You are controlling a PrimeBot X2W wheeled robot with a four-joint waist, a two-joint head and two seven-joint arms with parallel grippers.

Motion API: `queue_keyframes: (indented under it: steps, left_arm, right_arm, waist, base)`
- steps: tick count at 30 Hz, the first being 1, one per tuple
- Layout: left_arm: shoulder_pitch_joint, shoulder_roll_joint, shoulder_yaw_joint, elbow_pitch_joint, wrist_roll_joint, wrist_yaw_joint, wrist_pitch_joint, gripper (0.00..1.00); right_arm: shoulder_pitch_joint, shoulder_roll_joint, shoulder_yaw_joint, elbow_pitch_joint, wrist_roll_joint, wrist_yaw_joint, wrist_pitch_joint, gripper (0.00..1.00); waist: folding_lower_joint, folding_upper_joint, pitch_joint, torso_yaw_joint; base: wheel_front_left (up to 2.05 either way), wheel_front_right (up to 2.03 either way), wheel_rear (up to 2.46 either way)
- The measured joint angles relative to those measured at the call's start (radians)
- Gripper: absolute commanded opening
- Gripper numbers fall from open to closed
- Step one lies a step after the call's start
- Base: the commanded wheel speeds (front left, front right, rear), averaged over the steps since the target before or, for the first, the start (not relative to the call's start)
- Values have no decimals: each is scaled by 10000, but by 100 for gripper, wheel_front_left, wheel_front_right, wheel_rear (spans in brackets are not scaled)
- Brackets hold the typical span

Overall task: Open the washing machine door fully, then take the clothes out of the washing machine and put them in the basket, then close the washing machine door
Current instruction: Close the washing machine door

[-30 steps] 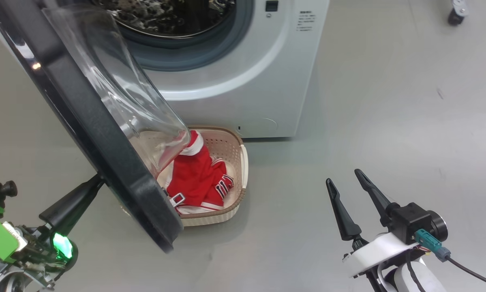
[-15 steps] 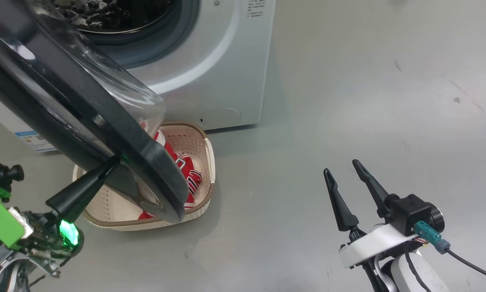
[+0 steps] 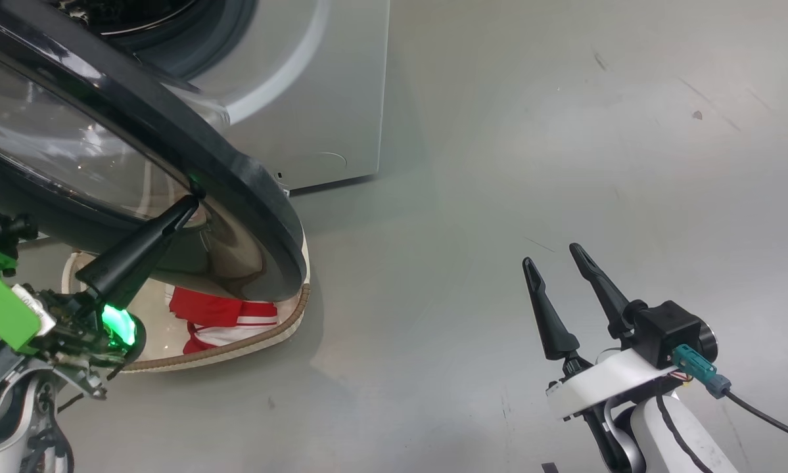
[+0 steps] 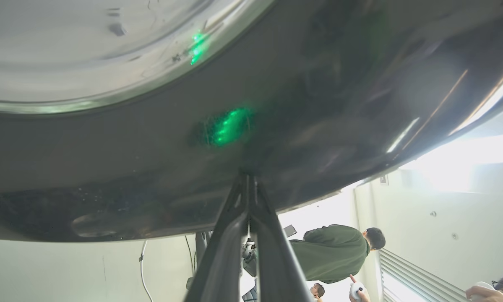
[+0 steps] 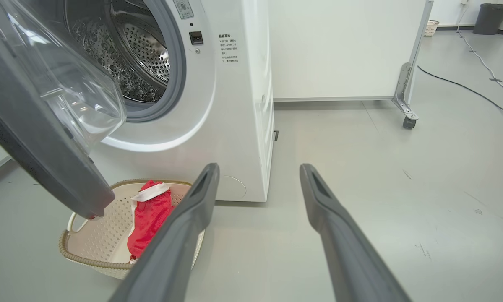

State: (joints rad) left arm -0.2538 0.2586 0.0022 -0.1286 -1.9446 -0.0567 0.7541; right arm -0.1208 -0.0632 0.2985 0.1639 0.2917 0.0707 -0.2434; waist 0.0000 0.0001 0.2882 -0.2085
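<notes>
— The jaws?
— Left jaws clenched, empty, tips against the washing machine door's black rim. Right jaws spread, empty, above the floor.
— The clothes?
— In the basket beneath the door, apart from both jaws, before the washing machine.

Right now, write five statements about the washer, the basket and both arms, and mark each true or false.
1. The clothes lie in the basket. True.
2. The washing machine door is shut. False: it stands open and the steel drum shows.
3. The left gripper has its jaws shut, with the tip against the door's outer face. True.
4. The right gripper holds the clothes. False: its jaws are open and empty above the floor.
5. The basket stands on top of the washing machine. False: it is on the floor in front of it.
</notes>
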Motion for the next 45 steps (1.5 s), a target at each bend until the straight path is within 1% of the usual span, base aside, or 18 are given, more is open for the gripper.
queue_keyframes:
  steps: [6,8,10,18,31,37,45]
  left_arm:
    - [-520,-115,-75,155,221,2,-205,0]
    - [-731,-219,-94,253,301,6,-297,0]
    - [-950,-272,-144,347,422,75,-385,0]
    - [-1892,-531,-199,1011,631,84,-834,0]
    - [-3362,-790,-213,2297,1129,73,-1375,0]
    - [-3947,-888,-155,2861,1174,-29,-1611,0]
    - [-4160,-926,-77,3358,1244,-261,-1714,0]
  right_arm:
    - [-144,12,-2,38,73,10,-12,100]
    - [-188,15,0,40,77,65,-13,100]
    - [-219,17,2,46,88,69,-13,100]
    - [-462,50,71,173,148,100,-42,100]
    - [-780,82,73,255,247,163,-42,100]
    - [-795,100,-8,255,268,163,-42,100]
    - [-797,140,-94,257,324,163,-42,100]
  waist:
    - [0,0,241,-228]
    - [0,0,338,-311]
    - [0,0,438,-387]
    - [0,0,794,-714]
    - [0,0,1119,-1203]
    - [0,0,1168,-1313]
    - [0,0,1153,-1319]
  base:
    - [0,0,0]
    - [0,0,0]
    - [0,0,0]
    - [0,0,0]
    - [0,0,0]
    - [0,0,0]
    - [0,0,0]
